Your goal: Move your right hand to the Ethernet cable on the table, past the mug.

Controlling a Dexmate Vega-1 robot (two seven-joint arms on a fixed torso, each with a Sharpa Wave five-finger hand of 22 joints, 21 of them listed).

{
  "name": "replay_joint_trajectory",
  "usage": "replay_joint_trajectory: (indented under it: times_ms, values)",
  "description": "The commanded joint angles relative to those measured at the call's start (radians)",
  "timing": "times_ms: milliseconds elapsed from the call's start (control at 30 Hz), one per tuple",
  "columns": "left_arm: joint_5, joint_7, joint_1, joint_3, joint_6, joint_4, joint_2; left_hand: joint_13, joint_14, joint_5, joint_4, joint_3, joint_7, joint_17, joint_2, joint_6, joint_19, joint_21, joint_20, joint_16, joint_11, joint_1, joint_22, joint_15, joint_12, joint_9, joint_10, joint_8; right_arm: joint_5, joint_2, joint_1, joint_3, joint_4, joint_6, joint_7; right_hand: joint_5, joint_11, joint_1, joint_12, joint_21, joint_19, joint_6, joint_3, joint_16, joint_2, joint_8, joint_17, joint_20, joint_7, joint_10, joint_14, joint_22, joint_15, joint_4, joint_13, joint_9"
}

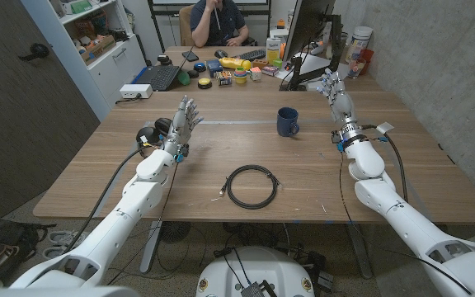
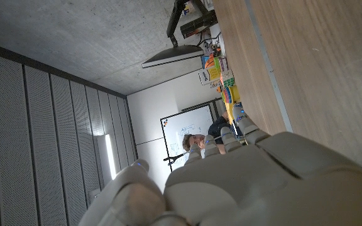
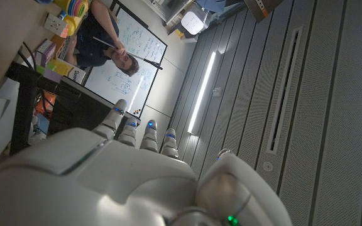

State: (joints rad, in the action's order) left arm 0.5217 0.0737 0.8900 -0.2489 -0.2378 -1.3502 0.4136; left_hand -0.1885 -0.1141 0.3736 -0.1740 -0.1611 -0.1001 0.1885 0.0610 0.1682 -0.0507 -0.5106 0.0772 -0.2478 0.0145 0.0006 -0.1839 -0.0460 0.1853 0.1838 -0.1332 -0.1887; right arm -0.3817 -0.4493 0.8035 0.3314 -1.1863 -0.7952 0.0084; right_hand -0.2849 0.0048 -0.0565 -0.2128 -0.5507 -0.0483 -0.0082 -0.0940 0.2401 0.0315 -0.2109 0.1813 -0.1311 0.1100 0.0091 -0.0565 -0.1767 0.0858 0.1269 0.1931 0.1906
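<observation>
Cable (image 1: 253, 186) is coiled flat on the worktop (image 1: 221, 140), closest item to the robot, roughly midway between the two arms. Mug (image 1: 287, 122), dark blue, stands upright beyond the cable, slightly toward the right arm's side, well apart from the coil. Right hand (image 1: 334, 89) is raised beyond the mug and off to its right-arm side, fingers spread wide, holding nothing, not touching mug or cable. Left hand (image 1: 185, 118) is up on the opposite side of the mug, about level with it, fingers spread, also holding nothing. Farther than the mug: laptop (image 1: 157, 77), then a clutter of small colourful items (image 1: 236, 70) and a monitor (image 1: 308, 29). A person (image 1: 213, 21) sits at the far end.
</observation>
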Motion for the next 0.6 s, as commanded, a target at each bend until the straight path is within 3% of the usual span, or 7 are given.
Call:
replay_joint_trajectory:
  times_ms: [33,167,300,367,433,600]
  values:
    - [-0.026,0.008,0.016,0.019,0.019,-0.027,-0.009,-0.003,-0.004,0.005,0.0,0.007,-0.001,0.004,0.035,0.004,0.004,0.004,0.002,-0.002,0.001,0.003,-0.002,0.001,0.005,0.003,-0.008,-0.004,0.231,-0.008,0.029,-0.049,-0.038,-0.121,-0.106,-0.007,-0.017,-0.016,-0.004,0.004,0.017,0.011,0.0,0.005,-0.007,-0.007,-0.001,-0.018,0.026,0.008,0.018,0.001,-0.002,-0.012,0.001,-0.001]
    - [-0.029,0.008,0.023,0.024,0.023,-0.037,-0.011,-0.003,-0.004,0.005,0.0,0.009,-0.001,0.004,0.035,0.004,0.004,0.005,0.002,-0.002,0.001,0.003,-0.002,0.001,0.005,0.003,-0.008,-0.004,0.295,-0.033,0.05,-0.064,-0.089,-0.102,-0.12,-0.01,-0.023,-0.026,-0.005,0.006,0.026,0.017,0.001,0.004,-0.01,-0.006,-0.002,-0.033,0.032,0.016,0.026,0.001,-0.006,-0.018,0.001,-0.002]
    - [-0.032,0.009,0.03,0.03,0.025,-0.043,-0.015,-0.003,-0.004,0.005,0.0,0.011,-0.001,0.004,0.035,0.004,0.005,0.007,0.002,-0.001,0.0,0.003,-0.002,0.001,0.005,0.003,-0.008,-0.004,0.347,-0.062,0.071,-0.079,-0.147,-0.074,-0.124,-0.015,-0.027,-0.043,-0.007,0.011,0.043,0.035,0.003,0.001,-0.018,-0.008,-0.002,-0.063,0.053,0.029,0.038,0.002,-0.008,-0.029,0.0,-0.002]
    - [-0.032,0.011,0.032,0.032,0.023,-0.043,-0.017,-0.003,-0.004,0.005,0.0,0.011,-0.002,0.004,0.035,0.005,0.005,0.007,0.002,-0.001,0.001,0.003,-0.002,0.002,0.005,0.003,-0.008,-0.004,0.371,-0.083,0.076,-0.082,-0.169,-0.058,-0.115,-0.018,-0.031,-0.057,-0.002,0.022,0.043,0.014,0.007,-0.005,-0.027,0.005,-0.002,-0.08,0.075,0.024,0.04,0.002,-0.01,-0.039,0.0,-0.003]
    - [-0.035,0.008,0.036,0.035,0.019,-0.045,-0.02,-0.003,-0.003,0.006,0.0,0.012,-0.001,0.004,0.036,0.005,0.005,0.007,0.002,-0.001,-0.001,0.003,-0.002,0.003,0.005,0.003,-0.008,-0.004,0.396,-0.102,0.079,-0.084,-0.19,-0.041,-0.107,-0.022,-0.041,-0.074,0.005,0.038,0.036,-0.009,0.011,-0.016,-0.037,0.016,-0.002,-0.082,0.103,0.011,0.033,0.002,-0.012,-0.051,0.0,-0.003]
    - [-0.037,0.01,0.043,0.04,0.024,-0.053,-0.021,-0.003,-0.003,0.006,0.0,0.013,-0.001,0.003,0.036,0.004,0.006,0.009,0.003,-0.001,-0.001,0.003,-0.002,0.006,0.005,0.003,-0.007,-0.004,0.416,-0.141,0.068,-0.07,-0.216,-0.032,-0.062,-0.024,-0.053,-0.086,0.012,0.049,0.036,-0.022,0.014,-0.025,-0.041,0.021,-0.001,-0.082,0.109,-0.006,0.025,0.002,-0.013,-0.058,0.0,-0.002]
